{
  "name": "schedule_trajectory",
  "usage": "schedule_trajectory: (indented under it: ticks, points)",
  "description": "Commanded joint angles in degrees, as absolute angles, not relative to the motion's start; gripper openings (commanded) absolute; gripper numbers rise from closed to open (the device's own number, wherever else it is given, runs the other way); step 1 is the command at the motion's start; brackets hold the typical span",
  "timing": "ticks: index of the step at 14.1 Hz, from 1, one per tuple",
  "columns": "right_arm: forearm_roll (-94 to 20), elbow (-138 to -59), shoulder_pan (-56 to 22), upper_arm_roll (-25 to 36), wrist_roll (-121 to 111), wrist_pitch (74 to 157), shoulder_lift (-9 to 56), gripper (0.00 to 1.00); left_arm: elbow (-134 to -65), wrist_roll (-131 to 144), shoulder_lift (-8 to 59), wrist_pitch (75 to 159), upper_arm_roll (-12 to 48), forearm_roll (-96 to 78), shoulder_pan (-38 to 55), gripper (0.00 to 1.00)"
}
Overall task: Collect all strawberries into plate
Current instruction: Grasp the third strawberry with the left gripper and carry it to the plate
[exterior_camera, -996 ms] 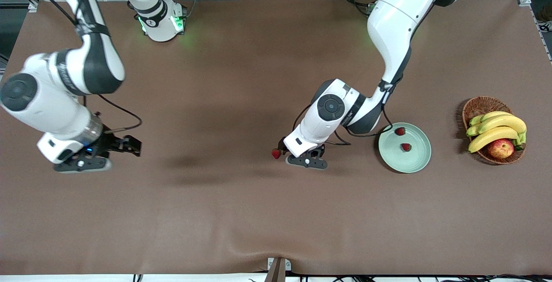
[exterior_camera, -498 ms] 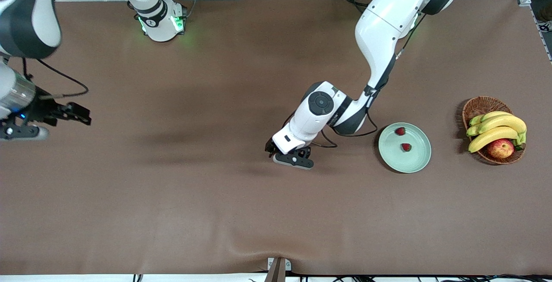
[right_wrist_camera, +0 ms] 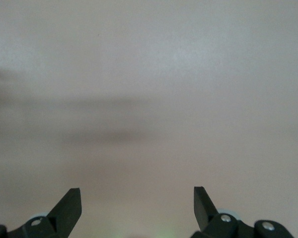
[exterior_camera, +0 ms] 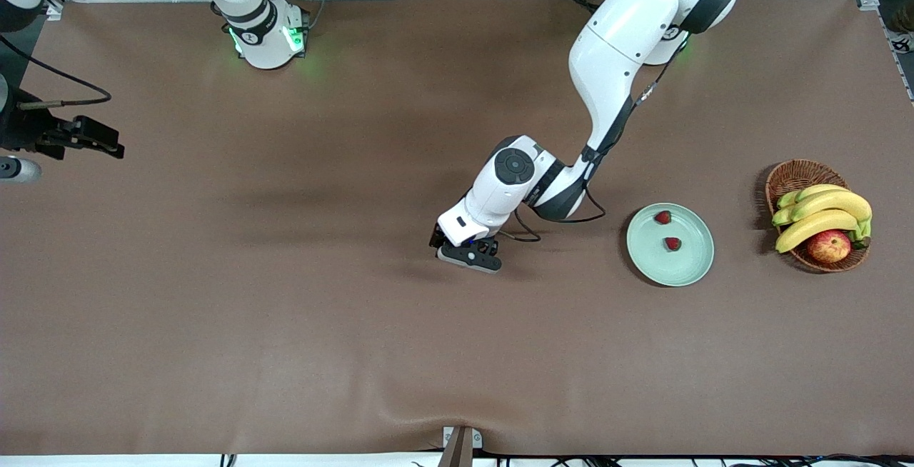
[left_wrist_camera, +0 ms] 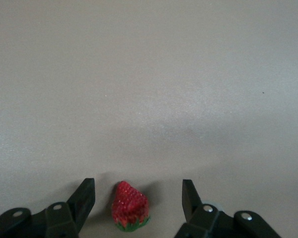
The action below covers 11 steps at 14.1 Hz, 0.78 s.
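Note:
A small red strawberry (left_wrist_camera: 130,207) with a green cap lies on the brown table between the fingers of my left gripper (left_wrist_camera: 138,191). That gripper is open, with a gap on each side of the berry. In the front view the left gripper (exterior_camera: 451,244) is down at the table's middle and hides this berry. Two more strawberries (exterior_camera: 663,217) (exterior_camera: 672,243) lie in the mint-green plate (exterior_camera: 687,268), toward the left arm's end. My right gripper (exterior_camera: 96,140) hangs open and empty over the table's edge at the right arm's end, and the right wrist view shows only bare table under it (right_wrist_camera: 137,196).
A brown wicker basket (exterior_camera: 791,173) stands past the plate at the left arm's end. It holds bananas (exterior_camera: 821,213) and a red-yellow apple (exterior_camera: 829,245). The left arm's elbow and cable hang over the table between the gripper and the plate.
My left gripper has moved toward the right arm's end, covering the strawberry in the front view, and its fingers have narrowed. The right arm has drawn back to the table's edge.

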State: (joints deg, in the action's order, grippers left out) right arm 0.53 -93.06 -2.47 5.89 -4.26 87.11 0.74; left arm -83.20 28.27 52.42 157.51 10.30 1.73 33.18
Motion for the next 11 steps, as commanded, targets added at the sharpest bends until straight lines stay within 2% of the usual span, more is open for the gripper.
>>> schedule_trajectory:
  ticks: [1,6,9,11]
  points:
    - [-0.35,-91.32,1.92,1.60,-5.10,83.94,0.18,1.00,-81.83,28.65,53.08,157.85,9.40,1.41,34.28,0.71]
    - [-0.61,-91.41,1.41,2.02,-4.92,83.76,-1.93,1.00,-82.09,28.65,53.61,157.85,9.40,1.58,34.28,0.69]
    - [-0.88,-91.41,0.97,2.20,-3.61,83.50,-2.11,1.00,-82.53,28.65,53.61,157.85,9.40,1.58,34.36,0.40]
    - [-2.28,-91.32,0.97,2.72,-3.43,83.50,-2.20,1.00,-83.14,28.83,53.61,157.76,9.40,1.58,34.37,0.35]
